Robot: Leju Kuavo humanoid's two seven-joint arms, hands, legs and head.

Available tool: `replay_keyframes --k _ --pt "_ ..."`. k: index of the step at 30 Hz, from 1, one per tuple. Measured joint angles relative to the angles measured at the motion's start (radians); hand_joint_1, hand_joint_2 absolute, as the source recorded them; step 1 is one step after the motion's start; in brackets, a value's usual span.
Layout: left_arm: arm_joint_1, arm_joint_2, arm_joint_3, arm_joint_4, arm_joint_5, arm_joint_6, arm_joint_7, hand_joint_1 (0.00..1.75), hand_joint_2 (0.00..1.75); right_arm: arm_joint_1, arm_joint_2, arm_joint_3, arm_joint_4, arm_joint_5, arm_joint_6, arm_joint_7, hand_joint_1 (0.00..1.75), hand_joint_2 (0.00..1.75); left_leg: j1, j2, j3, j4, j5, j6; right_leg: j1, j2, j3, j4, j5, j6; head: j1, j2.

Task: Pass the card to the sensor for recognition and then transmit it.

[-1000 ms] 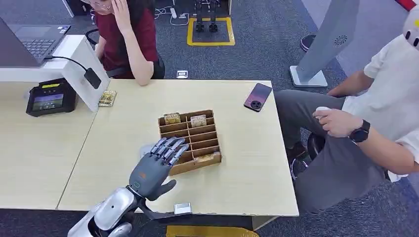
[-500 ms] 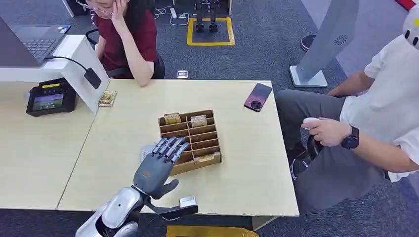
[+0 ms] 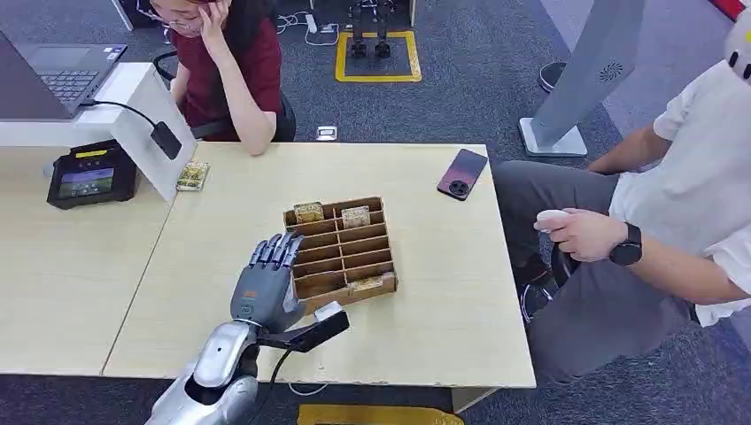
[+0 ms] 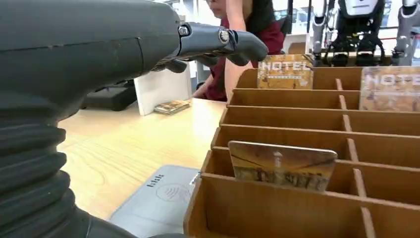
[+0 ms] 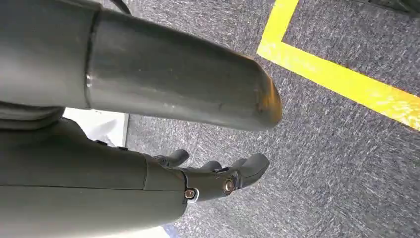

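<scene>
My left hand [image 3: 266,283] hovers at the left edge of the wooden card rack [image 3: 347,232], fingers spread and holding nothing. In the left wrist view the left hand [image 4: 124,49] reaches over a flat grey sensor pad [image 4: 153,198] lying beside the rack [image 4: 307,134]. A golden card [image 4: 282,166] stands in a near slot; another card [image 3: 367,284] sits in the rack's front row. Two more hotel cards [image 3: 309,212] [image 3: 356,217] stand in the back row. My right hand [image 5: 218,178] hangs over the carpet, fingers loosely bent, holding nothing.
A black terminal [image 3: 91,177] and a laptop [image 3: 53,80] stand at the far left beside a white stand. Another card [image 3: 192,175] lies by that stand. A phone [image 3: 461,173] lies at the table's far right. One person sits behind the table, another at the right.
My left hand has moved forward and to the left, off the rack's left column to its edge, and now covers the grey sensor pad. The seated person's hand at the right shifted slightly.
</scene>
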Motion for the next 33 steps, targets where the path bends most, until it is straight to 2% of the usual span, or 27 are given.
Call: replay_keyframes --k 8,14,21,27,33 --pt "-0.005 -0.029 0.051 0.036 -0.007 0.014 0.013 0.0 1.75 0.0 0.002 0.0 -0.004 0.01 -0.002 -0.003 0.0 0.0 0.0 0.0 0.0 0.0 0.0 0.0 0.0 0.0 0.0 0.0 0.0 0.0 0.0 0.0" --pt "-0.022 -0.034 0.092 0.043 -0.006 0.026 0.027 0.0 1.75 0.001 0.005 -0.001 -0.005 0.01 -0.003 -0.003 0.0 0.0 0.0 0.0 0.0 0.0 0.0 0.0 0.0 0.0 0.0 0.0 0.0 0.0 0.0 0.0" --pt "-0.027 -0.037 0.102 0.05 -0.007 0.025 0.026 0.0 1.75 0.001 0.005 -0.002 -0.007 0.01 -0.003 -0.003 0.0 0.0 0.0 0.0 0.0 0.0 0.0 0.0 0.0 0.0 0.0 0.0 0.0 0.0 0.0 0.0" --pt "-0.028 -0.04 0.102 0.05 0.033 0.002 -0.011 0.0 1.75 0.001 0.008 -0.013 -0.01 0.014 -0.003 -0.003 0.0 0.0 0.0 0.0 0.0 0.0 0.0 0.0 0.0 0.0 0.0 0.0 0.0 0.0 0.0 0.0" --pt "-0.03 -0.042 0.101 0.037 0.04 -0.002 -0.013 0.0 1.75 0.001 0.008 -0.023 -0.013 0.014 -0.003 -0.003 0.0 0.0 0.0 0.0 0.0 0.0 0.0 0.0 0.0 0.0 0.0 0.0 0.0 0.0 0.0 0.0"
